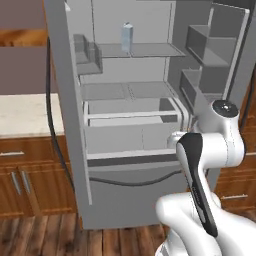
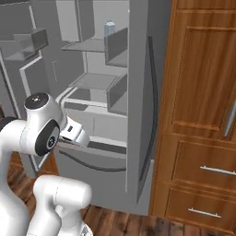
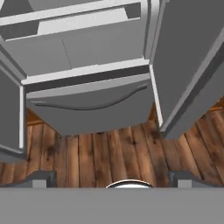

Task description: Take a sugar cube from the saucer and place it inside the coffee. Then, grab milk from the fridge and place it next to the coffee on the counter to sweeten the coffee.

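Note:
The fridge (image 1: 70,125) stands open, both doors swung wide. On its upper shelf stands the milk (image 1: 127,38), a slim pale blue-grey carton, whose top also peeks over a door bin (image 2: 109,27). My gripper (image 3: 112,180) is open and holds nothing, its fingertips (image 3: 41,178) far apart. It hangs low in front of the fridge's bottom drawer (image 3: 87,105), pointing down at the wooden floor, well below the milk. A strip of the beige counter (image 1: 25,115) lies left of the fridge. The sugar cube, the saucer and the coffee are out of view.
The left fridge door (image 1: 62,100) and the right door with its bins (image 1: 210,55) flank the arm. A tall brown wooden cabinet (image 2: 203,115) with drawers stands right of the fridge. Brown drawers (image 1: 25,175) sit under the counter. A wooden floor (image 3: 109,153) lies below.

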Controlling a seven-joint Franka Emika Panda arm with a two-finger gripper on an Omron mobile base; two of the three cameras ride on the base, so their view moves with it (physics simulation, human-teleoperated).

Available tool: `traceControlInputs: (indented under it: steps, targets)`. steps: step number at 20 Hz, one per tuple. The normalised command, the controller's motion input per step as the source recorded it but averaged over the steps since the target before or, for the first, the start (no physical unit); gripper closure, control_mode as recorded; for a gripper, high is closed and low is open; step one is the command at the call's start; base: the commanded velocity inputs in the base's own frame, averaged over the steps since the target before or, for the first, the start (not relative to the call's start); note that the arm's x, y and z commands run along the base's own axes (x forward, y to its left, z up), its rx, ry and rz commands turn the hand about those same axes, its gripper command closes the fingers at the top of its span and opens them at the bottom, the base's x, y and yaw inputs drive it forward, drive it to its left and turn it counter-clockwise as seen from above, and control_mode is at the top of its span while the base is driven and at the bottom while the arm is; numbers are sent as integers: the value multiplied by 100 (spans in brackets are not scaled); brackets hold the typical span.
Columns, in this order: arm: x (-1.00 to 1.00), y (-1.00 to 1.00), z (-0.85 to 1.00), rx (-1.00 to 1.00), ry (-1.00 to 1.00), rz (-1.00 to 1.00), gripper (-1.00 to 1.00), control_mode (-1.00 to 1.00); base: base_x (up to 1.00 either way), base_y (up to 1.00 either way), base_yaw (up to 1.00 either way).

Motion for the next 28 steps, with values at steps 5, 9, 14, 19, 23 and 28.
traceControlInputs:
  steps: [5, 9, 14, 19, 23, 28]
  targets:
    - [0, 0, 0, 0, 0, 0, -100, 100, 63, 8, 4]
    - [0, 0, 0, 0, 0, 0, -100, 100, 43, 14, 7]
    - [0, 0, 0, 0, 0, 0, -100, 100, 39, 23, 2]
    - [0, 0, 0, 0, 0, 0, -100, 100, 41, 37, 0]
    - [0, 0, 0, 0, 0, 0, -100, 100, 39, 43, 0]
    - [0, 0, 0, 0, 0, 0, -100, 100, 46, 33, 0]
